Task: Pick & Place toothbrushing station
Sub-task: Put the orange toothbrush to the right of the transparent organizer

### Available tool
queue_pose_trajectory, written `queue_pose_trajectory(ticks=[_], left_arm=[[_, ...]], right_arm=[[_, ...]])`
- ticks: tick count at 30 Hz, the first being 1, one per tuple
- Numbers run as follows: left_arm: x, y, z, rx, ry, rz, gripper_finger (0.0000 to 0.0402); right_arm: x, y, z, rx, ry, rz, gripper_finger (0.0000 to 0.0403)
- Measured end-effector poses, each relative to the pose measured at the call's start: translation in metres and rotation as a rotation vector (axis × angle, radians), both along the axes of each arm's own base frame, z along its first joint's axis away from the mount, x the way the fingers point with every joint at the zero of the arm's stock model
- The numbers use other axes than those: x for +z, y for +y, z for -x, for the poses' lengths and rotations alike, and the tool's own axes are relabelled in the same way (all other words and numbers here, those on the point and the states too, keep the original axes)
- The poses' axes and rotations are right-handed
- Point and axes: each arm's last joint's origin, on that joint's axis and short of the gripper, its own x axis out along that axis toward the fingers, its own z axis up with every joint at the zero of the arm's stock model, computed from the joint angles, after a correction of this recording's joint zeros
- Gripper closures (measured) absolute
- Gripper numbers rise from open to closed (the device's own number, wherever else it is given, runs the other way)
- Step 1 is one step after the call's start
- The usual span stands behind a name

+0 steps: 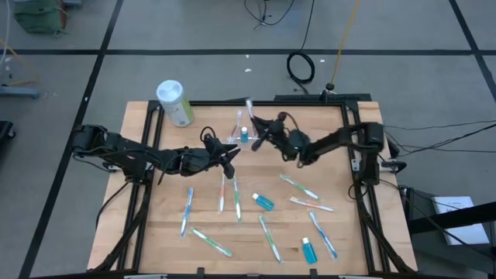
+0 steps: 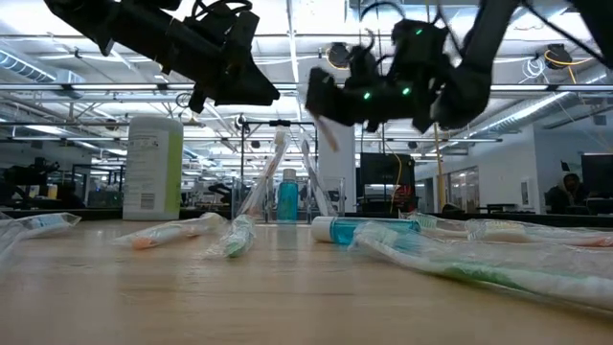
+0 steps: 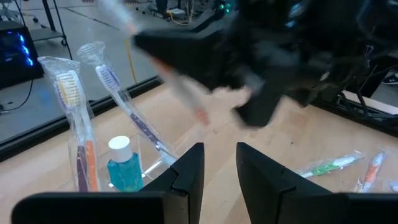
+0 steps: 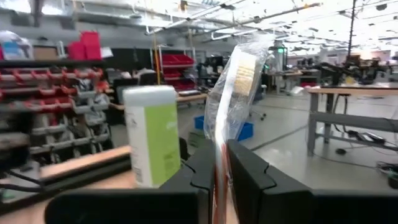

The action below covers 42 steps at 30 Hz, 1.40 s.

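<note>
The clear toothbrushing station [image 1: 237, 139] stands at the table's far middle. In the left wrist view it [image 3: 147, 163] holds two wrapped toothbrushes [image 3: 78, 124] and a small blue bottle [image 3: 123, 168]. My right gripper [image 1: 259, 129] hovers just right of it, shut on a wrapped toothbrush [image 1: 250, 108]. My left gripper [image 1: 230, 155] hovers just near of the station, open and empty; its fingers [image 3: 189, 168] point at the station's base. My right gripper pinches the wrapped toothbrush between its two fingers, on the wrapped handle [image 4: 218, 149]. The head end [image 4: 241, 71] sticks out past the fingertips. The brush is lifted clear of the table and of the station, and slants toward the far edge.
A pale-green cylinder with a white lid [image 1: 175, 102] stands at the far left corner. Several wrapped toothbrushes [image 1: 270, 236] and two small blue bottles [image 1: 263, 202] lie across the near half of the table. Black frame rails [image 1: 364, 194] run along the table's sides.
</note>
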Motion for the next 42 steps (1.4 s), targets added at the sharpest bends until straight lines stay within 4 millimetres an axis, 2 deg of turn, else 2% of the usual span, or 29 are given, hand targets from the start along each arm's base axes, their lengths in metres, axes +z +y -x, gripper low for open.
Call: queue_pose_trajectory(ticks=[5, 15, 23, 26, 30, 38, 42], left_arm=[[0.0, 0.0, 0.0, -0.004, 0.012, -0.012, 0.0305], [-0.004, -0.006, 0.001, -0.03, 0.059, -0.027, 0.0305], [-0.005, -0.011, 0.002, -0.046, 0.065, -0.02, 0.0305], [-0.005, -0.012, 0.002, -0.049, 0.063, -0.019, 0.0305], [-0.005, -0.012, 0.002, -0.041, 0.051, 0.004, 0.0305], [-0.005, -0.013, 0.002, -0.039, 0.045, 0.015, 0.0305], [-0.005, -0.013, 0.002, -0.038, 0.044, 0.017, 0.0305]], right_arm=[[-0.018, -0.013, -0.013, -0.033, 0.02, -0.02, 0.0381], [-0.043, -0.019, -0.014, -0.149, 0.129, -0.038, 0.0382], [-0.046, -0.027, -0.012, -0.165, 0.125, -0.054, 0.0378], [-0.047, -0.02, -0.014, -0.147, 0.157, -0.041, 0.0376], [-0.056, -0.012, -0.016, -0.144, 0.284, -0.018, 0.0374], [-0.054, 0.006, -0.015, -0.353, 0.284, -0.022, 0.0349], [-0.055, 0.019, -0.018, -0.333, 0.344, 0.023, 0.0332]])
